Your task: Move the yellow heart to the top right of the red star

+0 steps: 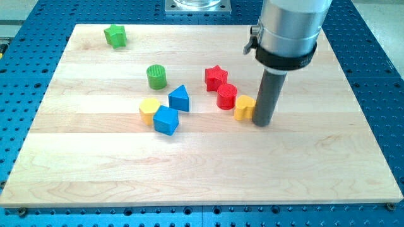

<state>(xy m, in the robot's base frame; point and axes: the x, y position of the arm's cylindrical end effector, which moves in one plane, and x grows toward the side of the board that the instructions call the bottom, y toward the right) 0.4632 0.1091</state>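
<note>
The yellow heart [243,107] lies near the board's middle, just right of and below the red cylinder [226,96]. The red star [216,77] sits up and to the left of that cylinder. My tip [263,122] stands on the board right against the yellow heart's right side, touching or nearly touching it. The rod rises from there to the grey arm body at the view's top.
A blue triangular block [180,98], a blue cube-like block [166,120] and a yellow hexagonal block [149,110] cluster left of centre. A green cylinder [156,76] stands above them. A green star [115,35] lies at the top left. The wooden board [202,176] sits on a blue perforated table.
</note>
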